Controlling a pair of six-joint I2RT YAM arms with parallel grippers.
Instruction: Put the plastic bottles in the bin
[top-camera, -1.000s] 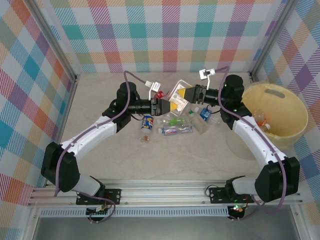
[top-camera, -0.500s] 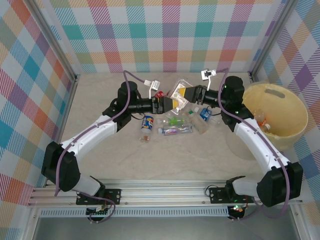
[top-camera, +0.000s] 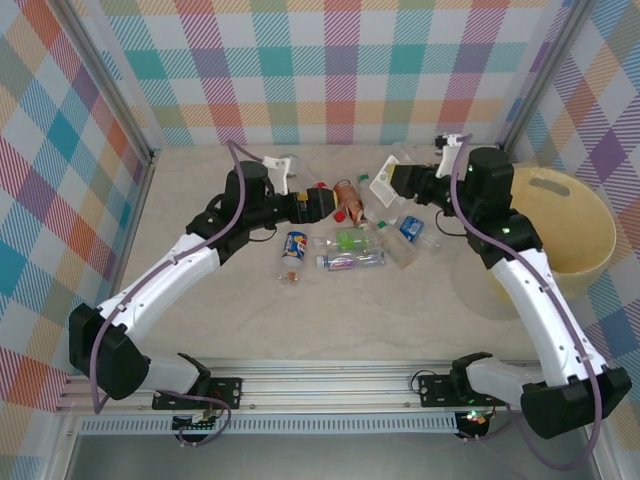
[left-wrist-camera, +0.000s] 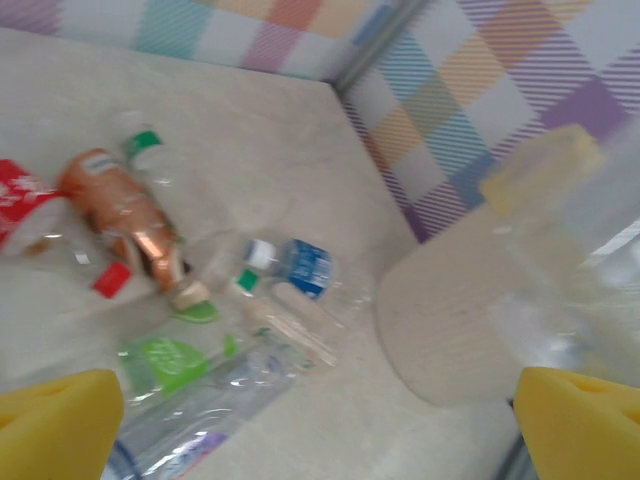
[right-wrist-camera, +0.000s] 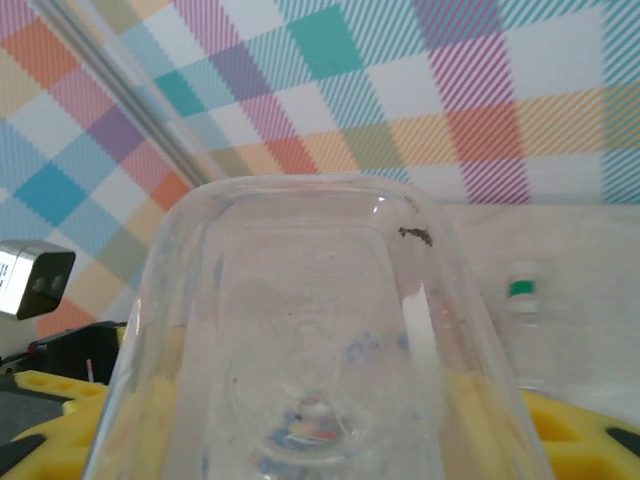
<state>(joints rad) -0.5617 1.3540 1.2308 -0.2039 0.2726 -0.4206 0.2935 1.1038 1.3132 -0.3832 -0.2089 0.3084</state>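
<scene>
Holding a clear bottle (right-wrist-camera: 310, 330) in its jaws, right pincer (right-wrist-camera: 320, 435) faces wide-spread left pincer (left-wrist-camera: 320, 425)

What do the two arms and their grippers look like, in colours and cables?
Both the left arm and the right arm have white link shells between black joints, with a purple cable looped alongside. The left gripper and right gripper are black with yellow fingers.
</scene>
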